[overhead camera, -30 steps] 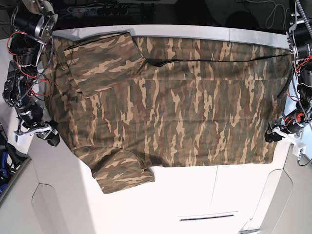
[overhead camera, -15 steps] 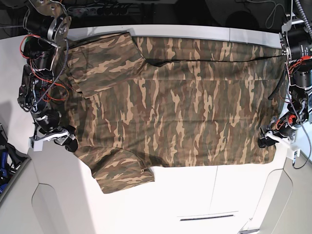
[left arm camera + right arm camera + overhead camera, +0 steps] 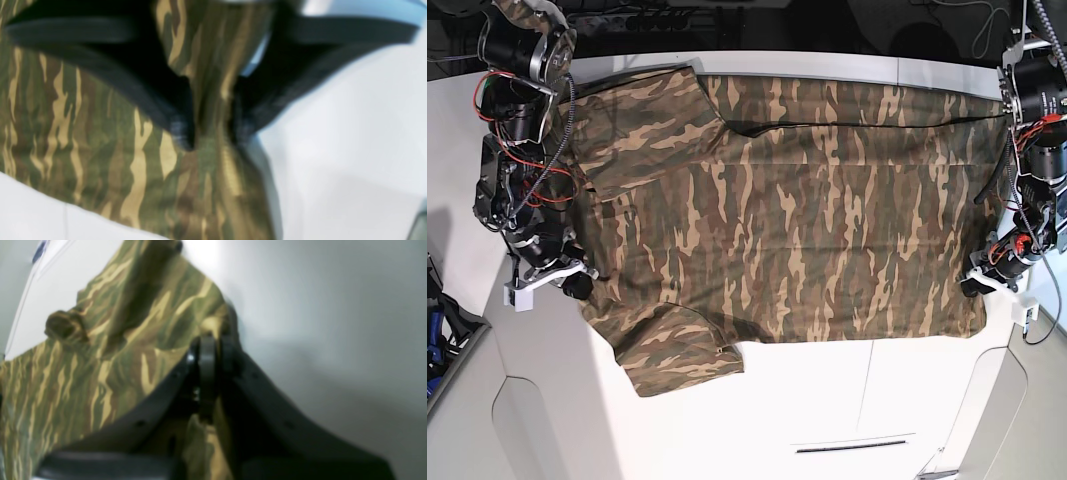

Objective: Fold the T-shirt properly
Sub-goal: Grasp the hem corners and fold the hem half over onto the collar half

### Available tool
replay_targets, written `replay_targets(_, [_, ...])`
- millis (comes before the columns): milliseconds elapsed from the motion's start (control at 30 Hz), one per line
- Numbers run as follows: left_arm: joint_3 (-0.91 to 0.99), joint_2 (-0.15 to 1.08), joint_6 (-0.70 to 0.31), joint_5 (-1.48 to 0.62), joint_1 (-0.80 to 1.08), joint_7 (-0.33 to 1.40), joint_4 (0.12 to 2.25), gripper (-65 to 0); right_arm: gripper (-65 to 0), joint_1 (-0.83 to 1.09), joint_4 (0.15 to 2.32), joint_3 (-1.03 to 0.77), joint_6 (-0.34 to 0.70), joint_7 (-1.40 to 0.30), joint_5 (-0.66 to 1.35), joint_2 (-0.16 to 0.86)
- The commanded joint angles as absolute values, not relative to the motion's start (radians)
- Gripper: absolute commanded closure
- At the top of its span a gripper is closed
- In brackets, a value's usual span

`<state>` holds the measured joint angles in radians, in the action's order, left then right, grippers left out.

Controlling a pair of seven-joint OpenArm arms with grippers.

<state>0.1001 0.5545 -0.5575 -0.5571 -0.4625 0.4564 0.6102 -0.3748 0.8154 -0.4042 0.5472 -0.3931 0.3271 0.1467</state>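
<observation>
The camouflage T-shirt (image 3: 797,210) lies spread flat on the white table (image 3: 847,390), neck end at the left and hem at the right. One sleeve (image 3: 637,120) lies at the back left, the other (image 3: 677,350) at the front left. My right gripper (image 3: 577,287) sits at the shirt's left edge by the front sleeve; in the right wrist view it (image 3: 207,350) is shut on a pinch of the cloth (image 3: 83,373). My left gripper (image 3: 975,287) sits at the front hem corner; in the left wrist view it (image 3: 210,133) is closing on a fold of the cloth (image 3: 100,150).
The table runs on well below the shirt. Cables and a power strip (image 3: 627,18) lie behind the table. A blue object (image 3: 433,330) sits off the table at the far left. Both arm bases stand at the table's ends.
My right gripper has moved rightward onto the shirt's left edge and closed on it. My left gripper has shifted slightly inward onto the hem corner. The shirt's left edge has bunched a little.
</observation>
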Motion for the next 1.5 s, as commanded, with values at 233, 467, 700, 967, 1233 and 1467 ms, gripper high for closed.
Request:
replay_targets(233, [0.102, 0.571, -0.676, -0.557, -0.482, 0.472, 0.621, 0.0, 0.0, -0.393, 0.862, -0.369, 0.567, -0.467, 0.319, 0.152])
replay_targets(467, [0.102, 0.614, -0.698, -0.653, -0.482, 0.547, 0.685, 0.0, 0.0, -0.387, 1.037, -0.369, 0.573, -0.663, 0.437, 0.160])
replay_targets(700, [0.102, 0.655, -0.698, -0.791, -0.466, 0.731, 0.791, 0.0, 0.0, -0.384, 1.110, -0.369, 0.584, -0.782, 0.574, 0.218])
replay_targets(967, [0.105, 0.749, -0.698, -0.924, -0.346, 0.768, 0.894, 0.0, 0.0, -0.284, 1.198, -0.369, 0.593, -0.850, 0.706, 0.281])
replay_targets(1233, [0.105, 0.768, -0.698, -1.008, -0.232, 0.859, 1.065, 0.0, 0.0, -0.141, 1.393, -0.382, 0.598, -0.883, 0.777, 0.311])
replay_targets(1467, [0.139, 0.780, -0.698, -1.006, -0.134, 0.865, 1.228, 0.0, 0.0, -0.028, 1.546, -0.415, 0.598, -0.918, 0.805, 0.311])
